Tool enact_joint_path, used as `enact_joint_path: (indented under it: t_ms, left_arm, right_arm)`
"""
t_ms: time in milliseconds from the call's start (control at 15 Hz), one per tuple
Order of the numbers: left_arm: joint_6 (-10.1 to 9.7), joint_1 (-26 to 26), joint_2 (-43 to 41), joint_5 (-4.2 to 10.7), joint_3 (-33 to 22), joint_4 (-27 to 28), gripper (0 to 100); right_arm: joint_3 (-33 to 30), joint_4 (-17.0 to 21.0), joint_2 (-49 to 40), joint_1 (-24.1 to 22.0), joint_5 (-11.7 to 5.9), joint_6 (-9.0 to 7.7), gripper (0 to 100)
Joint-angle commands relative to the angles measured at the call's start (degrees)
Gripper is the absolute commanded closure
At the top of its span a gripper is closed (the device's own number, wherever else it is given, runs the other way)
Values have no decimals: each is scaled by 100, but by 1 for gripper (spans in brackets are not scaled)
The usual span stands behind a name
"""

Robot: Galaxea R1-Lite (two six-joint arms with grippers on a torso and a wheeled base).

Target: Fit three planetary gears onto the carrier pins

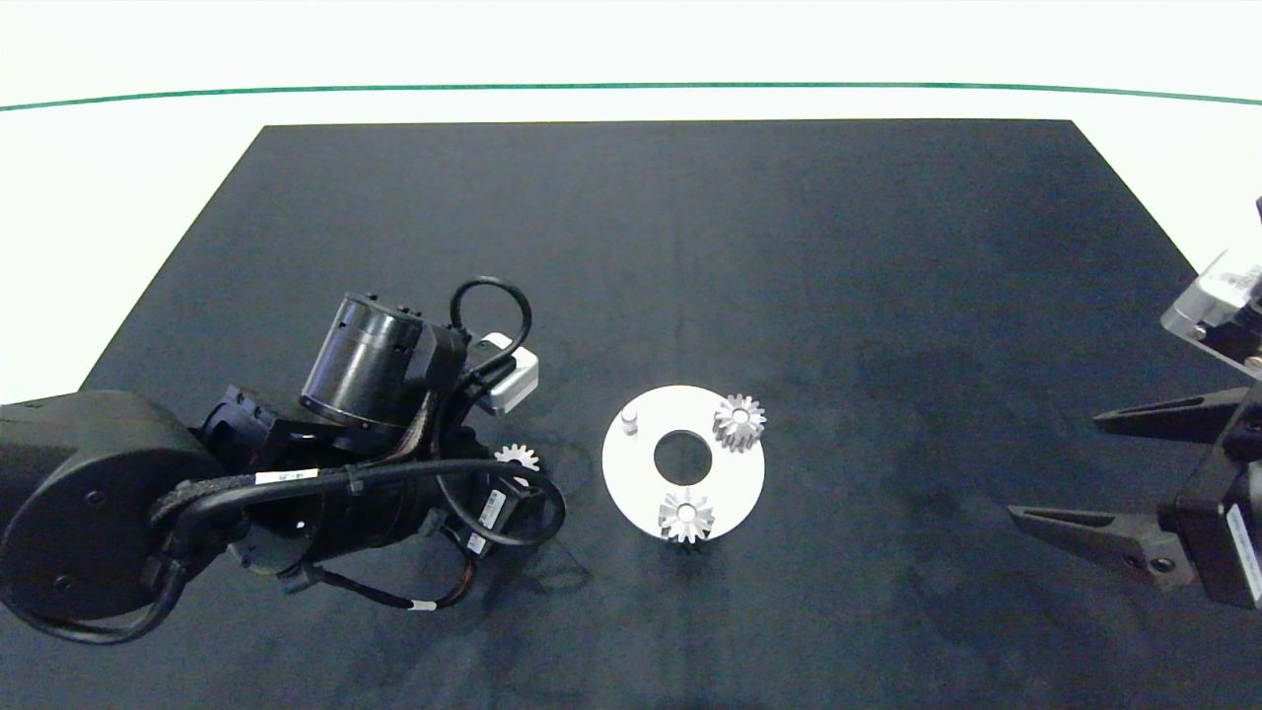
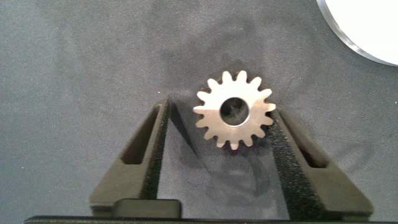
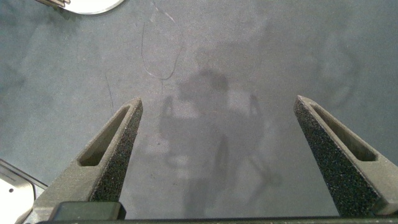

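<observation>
on the dark mat (image 1: 690, 247) covering the surface, the white disc (image 1: 631, 473) is lying flat near the centre. two planetary gears are sitting on its carrier pins: one gear (image 1: 738, 421) at the disc's far-right rim and one gear (image 1: 686, 515) at its near rim. the third carrier pin (image 1: 630, 421) is standing bare at the far-left part of the disc.

the third planetary gear (image 2: 234, 109) is lying flat on the mat, just beside the disc's left edge and apart from it. the left gripper (image 2: 227, 134) is positioned over this gear with its fingers spread, one finger (image 2: 140, 155) standing clear of the teeth and the other finger (image 2: 298, 149) lying just beside or against them; contact cannot be confirmed. in the head view only part of this gear (image 1: 517, 458) is showing past the left arm.

the right gripper (image 1: 1060, 468) is hovering over bare mat at the right side, well apart from the disc, with its fingers spread wide and holding nothing.
</observation>
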Motion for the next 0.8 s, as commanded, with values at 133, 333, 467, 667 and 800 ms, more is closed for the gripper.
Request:
enact_joint_path:
  t_ms: [133,333,467,667,800]
  left_arm:
    - [5,-2,-17,6,1,-2,50]
    - [5,-11,-17,6,10,-2,56]
    - [5,-2,-17,6,10,-2,60]
    - [5,-11,-17,6,10,-2,66]
    - [5,-11,-17,6,10,-2,71]
  right_arm:
    - [36,4,20,13,-3,-14,0]
    - [36,4,20,4,49,-14,0]
    - [45,4,29,13,49,-14,0]
    - [45,12,29,13,49,-22,0]
    - [53,12,29,22,49,-22,0]
